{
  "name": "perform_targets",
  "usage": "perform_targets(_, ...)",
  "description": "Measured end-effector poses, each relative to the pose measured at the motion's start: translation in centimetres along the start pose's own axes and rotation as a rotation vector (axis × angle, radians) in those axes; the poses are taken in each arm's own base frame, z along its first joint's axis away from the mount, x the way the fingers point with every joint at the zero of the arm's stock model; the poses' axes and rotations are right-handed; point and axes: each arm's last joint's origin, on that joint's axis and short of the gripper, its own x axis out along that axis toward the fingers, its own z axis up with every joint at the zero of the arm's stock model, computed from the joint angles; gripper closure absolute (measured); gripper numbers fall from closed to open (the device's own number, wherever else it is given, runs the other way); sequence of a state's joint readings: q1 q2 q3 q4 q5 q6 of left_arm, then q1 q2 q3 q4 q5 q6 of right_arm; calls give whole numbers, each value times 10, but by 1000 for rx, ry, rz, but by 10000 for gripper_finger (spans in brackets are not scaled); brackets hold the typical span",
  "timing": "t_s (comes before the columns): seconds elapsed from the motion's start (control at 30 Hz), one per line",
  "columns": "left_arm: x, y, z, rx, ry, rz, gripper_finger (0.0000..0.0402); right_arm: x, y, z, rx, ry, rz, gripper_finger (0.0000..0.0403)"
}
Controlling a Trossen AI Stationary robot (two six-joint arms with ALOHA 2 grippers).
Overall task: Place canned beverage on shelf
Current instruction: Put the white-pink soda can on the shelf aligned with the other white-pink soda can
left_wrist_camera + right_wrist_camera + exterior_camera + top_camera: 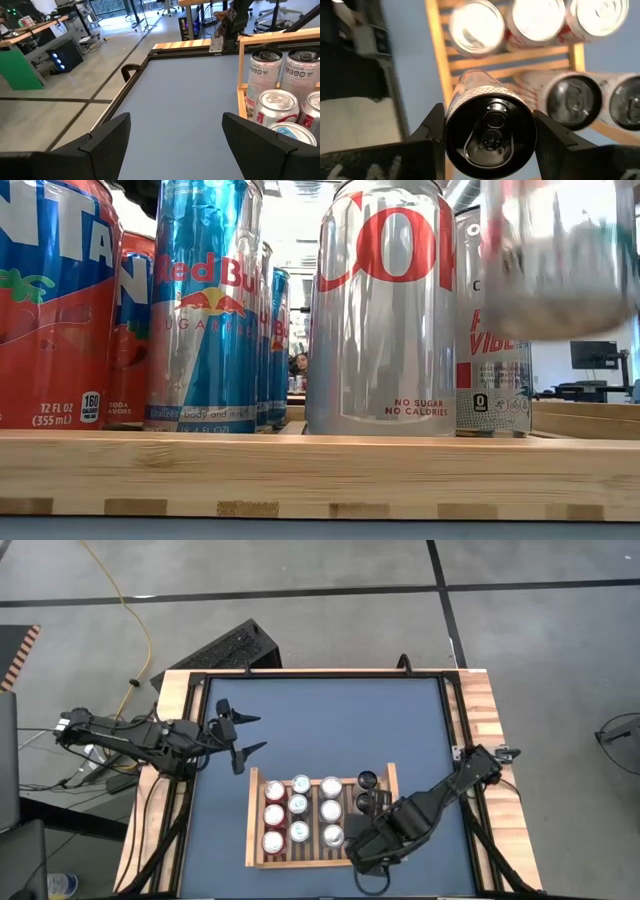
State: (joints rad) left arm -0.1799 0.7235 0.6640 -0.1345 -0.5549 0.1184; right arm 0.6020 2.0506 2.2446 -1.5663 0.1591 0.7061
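Grey concrete floor runs all round the blue table [330,730], and a yellow cable [140,630] trails across it beyond the far left corner. On the near part of the table sits the shelf [255,825], a low light-wood tray with a slatted bottom, already carrying rows of cans.

Over the shelf's right end hangs the right gripper [487,135], its two dark fingers [427,135] clenched on either side of a can [490,132] with a dark top. That can sits squarely between the fingers, held by its sides, with its pull-tab end facing the wrist. Just beyond the fingers, two more dark-topped cans [575,102] stand side by side in the tray, and farther on three silver-topped cans [537,17] line up across the slats. From above, the held can [366,802] is at the tray's right end, beside another dark-topped one [367,780]; whether its base touches the slats I cannot tell.

From table height, red, blue and silver cans [380,310] stand upright behind the tray's front rim [320,470].

Off to the left, well apart from the tray, the left gripper [246,736] waits above bare blue table, fingers [107,137] spread and holding nothing.
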Motion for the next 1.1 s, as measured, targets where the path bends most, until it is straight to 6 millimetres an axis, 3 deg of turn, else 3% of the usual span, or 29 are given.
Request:
perform_targets(0.5, 0, 0, -3, 10, 30, -3, 99, 44, -8, -8, -52, 157, -87, 226)
perform_targets(1.1, 0, 0, -3, 1, 28, -2, 99, 48, -2, -3, -106, 92, -37, 226)
